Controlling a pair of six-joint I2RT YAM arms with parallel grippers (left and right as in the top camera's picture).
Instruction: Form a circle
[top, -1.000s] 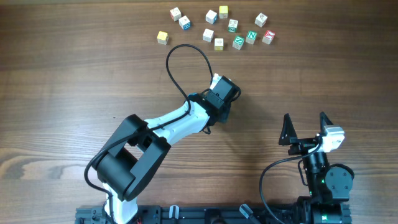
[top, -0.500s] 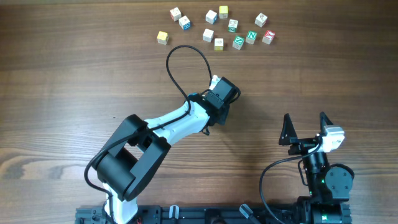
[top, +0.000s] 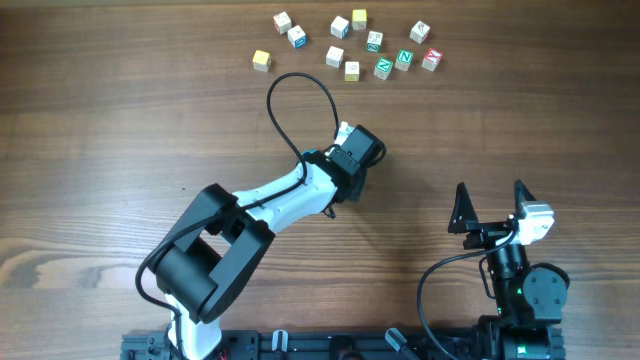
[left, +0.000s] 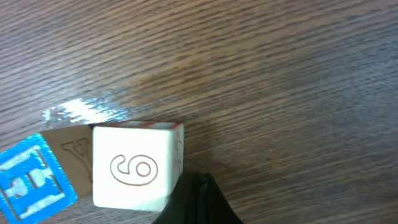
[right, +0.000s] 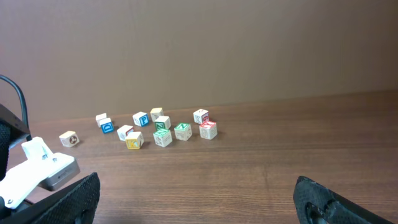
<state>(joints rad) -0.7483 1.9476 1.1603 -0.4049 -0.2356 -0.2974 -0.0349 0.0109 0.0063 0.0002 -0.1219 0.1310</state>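
Right now, the left gripper (top: 349, 135) reaches out over the middle of the table (top: 120, 130) with its fingers pressed together. From the left wrist camera, two dark fingers show at the bottom edge. A white cube (left: 134, 168) marked with a 6 or 9 lies on the wood just beside those fingers. The cube's lower right corner meets the nearer finger in this view, but whether the two truly touch cannot be told. A blue-faced cube (left: 31, 180) sits against the white cube's left side, with a plain wooden face bearing a carved letter turned toward it.

The right gripper (top: 490, 203) rests near the front right of the table, well apart from everything else. Its fingers (right: 68, 202) are spread wide and hold nothing.

The other cubes (top: 335, 56) lie in a loose scatter near the far edge of the table, well apart from both grippers. They show white, blue, green, yellow and red faces. Some sit close together and others stand alone, and they make no ring.
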